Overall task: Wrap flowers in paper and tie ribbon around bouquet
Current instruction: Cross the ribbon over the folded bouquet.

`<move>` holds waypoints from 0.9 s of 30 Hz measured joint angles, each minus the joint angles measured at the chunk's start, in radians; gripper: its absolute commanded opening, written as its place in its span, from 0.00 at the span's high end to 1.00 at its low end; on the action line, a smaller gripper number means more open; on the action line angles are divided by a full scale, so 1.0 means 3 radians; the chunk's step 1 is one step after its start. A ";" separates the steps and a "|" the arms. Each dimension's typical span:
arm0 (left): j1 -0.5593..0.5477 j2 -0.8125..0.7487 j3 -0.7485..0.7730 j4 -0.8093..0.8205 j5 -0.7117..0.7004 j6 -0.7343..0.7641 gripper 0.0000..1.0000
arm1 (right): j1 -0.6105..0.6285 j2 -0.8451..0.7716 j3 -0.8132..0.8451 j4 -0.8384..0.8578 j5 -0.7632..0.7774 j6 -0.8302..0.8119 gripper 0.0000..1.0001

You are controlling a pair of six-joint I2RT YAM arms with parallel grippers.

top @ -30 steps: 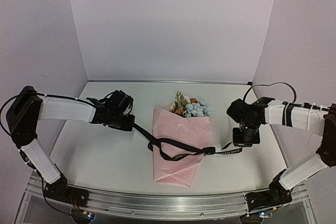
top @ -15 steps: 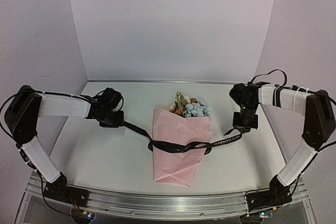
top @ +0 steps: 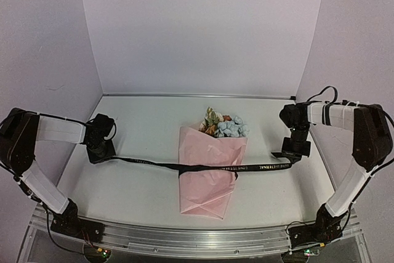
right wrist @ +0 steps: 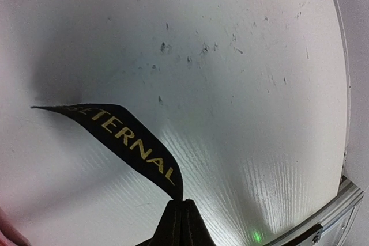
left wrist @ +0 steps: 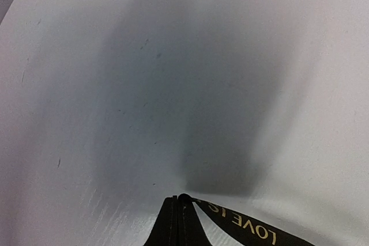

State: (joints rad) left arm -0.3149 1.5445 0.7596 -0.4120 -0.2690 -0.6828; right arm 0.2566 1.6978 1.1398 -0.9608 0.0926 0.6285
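Pose, left arm (top: 58, 130): stretched out well to the left of the bouquet (top: 209, 186), forearm near level, wrist tipped down. Its left gripper (top: 103, 154) sits low, jaws pinched tight on one end of the ribbon (top: 154, 163).

Pose, right arm (top: 335, 115): elbow bent sharply, well to the right of the bouquet, wrist pointing down. Its right gripper (top: 289, 153) sits low, jaws pinched on the ribbon's other end.

Both grippers are about level with the bouquet's middle.

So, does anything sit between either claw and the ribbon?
Nothing visible. The left claw and right claw are each shut on an end of the ribbon, which runs taut across the bouquet.
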 measured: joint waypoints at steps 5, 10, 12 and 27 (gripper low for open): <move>0.0049 -0.0003 -0.0119 -0.0003 0.0014 -0.0120 0.94 | -0.0104 -0.0003 -0.0124 -0.0076 0.0007 0.0001 1.00; 0.0076 -0.0008 -0.0120 0.0089 0.0114 -0.0160 0.86 | -0.0209 -0.0040 -0.0161 -0.0134 -0.0066 0.0001 0.93; 0.0080 -0.0011 -0.0121 0.0131 0.0175 -0.0158 0.79 | -0.0219 -0.0046 -0.0161 -0.0141 -0.0142 0.0001 0.88; 0.0045 -0.0808 -0.0091 0.0334 0.0704 0.0395 0.18 | -0.0125 -0.0513 -0.0167 -0.0170 -0.0528 -0.0375 0.36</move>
State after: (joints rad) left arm -0.3015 1.3020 0.7323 -0.3117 -0.0577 -0.5645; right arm 0.2192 1.5438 1.0897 -1.0118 -0.0657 0.5160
